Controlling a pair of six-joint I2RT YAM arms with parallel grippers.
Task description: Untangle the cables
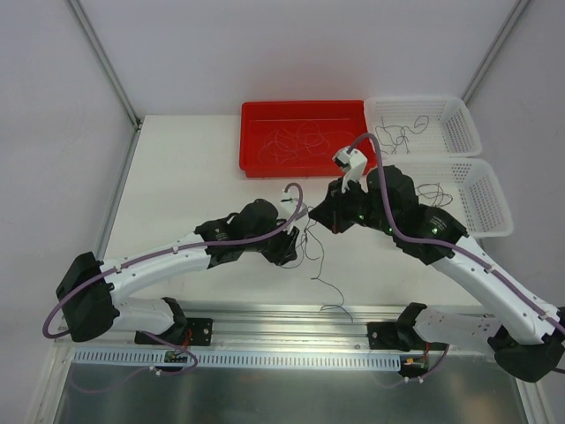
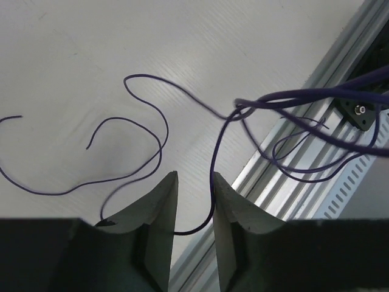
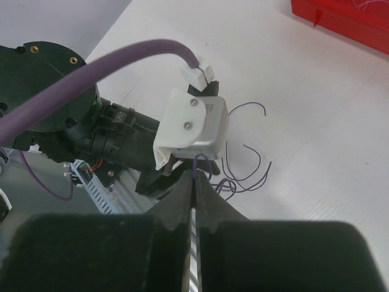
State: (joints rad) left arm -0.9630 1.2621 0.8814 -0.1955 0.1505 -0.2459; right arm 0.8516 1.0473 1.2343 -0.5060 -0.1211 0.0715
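The cables point(image 1: 315, 248) are thin purple and dark strands in a loose tangle hanging from my right gripper above the white table, with one strand trailing toward the near rail. My left gripper point(image 1: 291, 251) is open. In the left wrist view one purple strand point(image 2: 214, 182) runs down between its fingers point(image 2: 165, 201), and the knot point(image 2: 242, 109) lies beyond the gripper point(image 2: 194, 180), above the rail. My right gripper point(image 1: 328, 221) is shut on a small loop of purple strand point(image 3: 200, 159) at its tips point(image 3: 194, 176), close to the left wrist. More loops point(image 3: 246, 177) hang beyond.
A red tray point(image 1: 303, 106) with several loose strands stands at the back centre. Two white baskets point(image 1: 459, 115) point(image 1: 494, 205) holding strands stand at the back right. A metal rail point(image 1: 291, 322) runs along the near table edge. The left arm's white camera housing point(image 3: 194, 121) sits just before my right gripper.
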